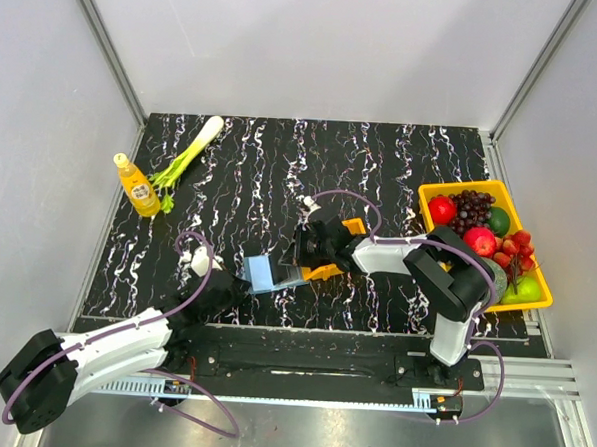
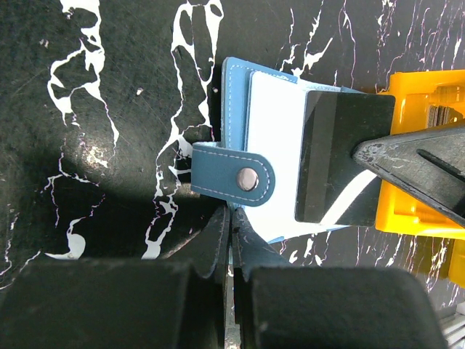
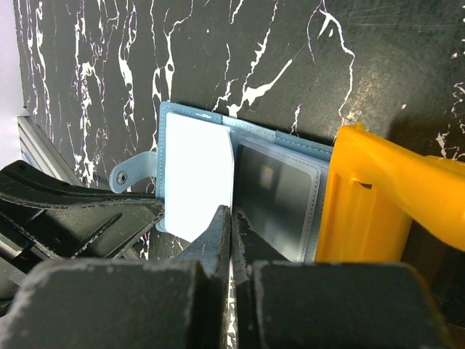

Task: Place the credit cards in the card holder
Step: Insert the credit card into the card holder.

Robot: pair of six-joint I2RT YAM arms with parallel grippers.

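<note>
The blue card holder (image 1: 261, 274) lies open on the black marbled table, its snap strap (image 2: 234, 177) towards my left gripper. My left gripper (image 2: 232, 222) (image 1: 237, 283) is shut on the holder's near edge. My right gripper (image 3: 231, 218) (image 1: 299, 259) is shut on a credit card held over the open holder. That card shows a dark face with a pale stripe in the left wrist view (image 2: 338, 156). The right wrist view shows a white face (image 3: 197, 174) left of the jaws. Right of them a dark card (image 3: 280, 196) sits in a clear pocket.
A small orange tray (image 1: 351, 226) (image 2: 425, 87) (image 3: 363, 203) touches the holder's far side, under my right arm. A yellow fruit bin (image 1: 459, 187) stands at the right. A yellow bottle (image 1: 137, 185) and a green onion (image 1: 187, 156) lie at the back left.
</note>
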